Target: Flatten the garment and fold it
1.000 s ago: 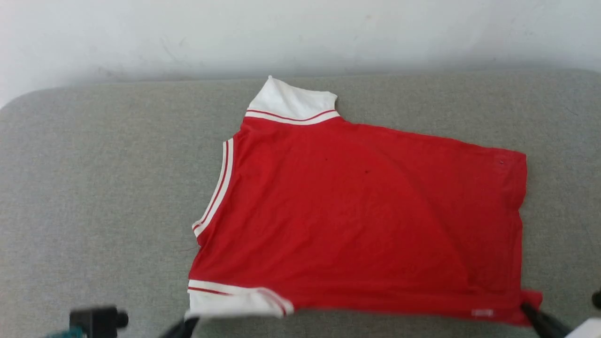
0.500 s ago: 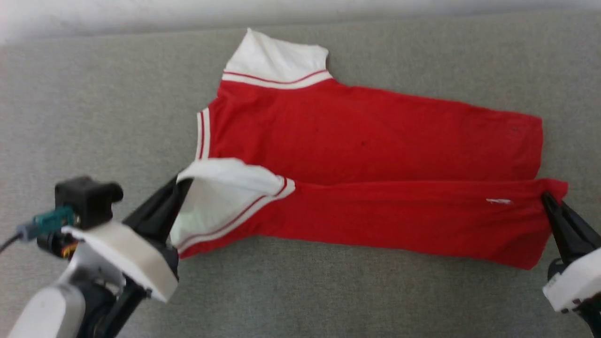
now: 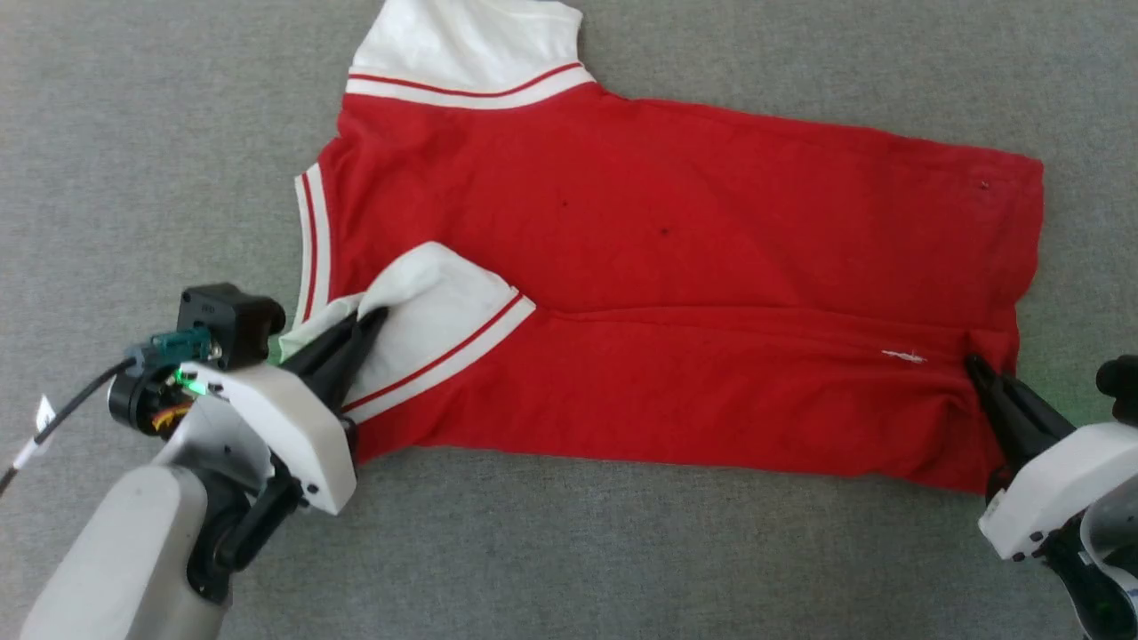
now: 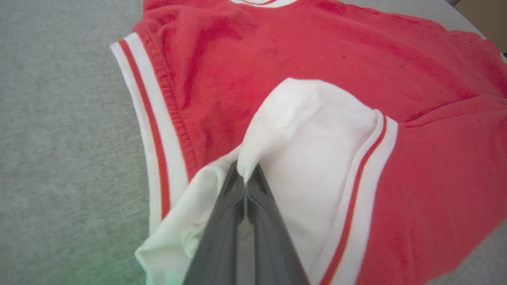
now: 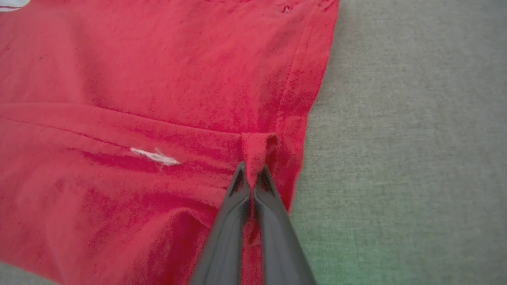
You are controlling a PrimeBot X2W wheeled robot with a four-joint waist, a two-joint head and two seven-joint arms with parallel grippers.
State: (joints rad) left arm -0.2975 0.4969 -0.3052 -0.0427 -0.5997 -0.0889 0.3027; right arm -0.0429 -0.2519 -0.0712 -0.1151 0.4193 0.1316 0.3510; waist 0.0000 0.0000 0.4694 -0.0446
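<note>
The red garment (image 3: 676,231) lies back side up on the grey surface, collar end to the left, lettering hidden. Its near long edge is folded over towards the middle, forming a doubled band (image 3: 693,391). My left gripper (image 3: 369,318) is shut on the white near sleeve (image 3: 436,307), pinching its cloth in the left wrist view (image 4: 245,174). My right gripper (image 3: 975,364) is shut on the red hem corner, a pinch of cloth between its tips (image 5: 253,170). The far white sleeve (image 3: 462,40) lies flat at the top.
Grey padded surface (image 3: 133,133) spreads all round the garment, with bare room to the left, in front and to the right (image 5: 416,118). A small white thread mark (image 3: 902,356) sits on the folded band near my right gripper.
Both grippers have carried the near edge further over the garment, widening the folded band. The head camera has tilted down, so the back wall has left the picture.
</note>
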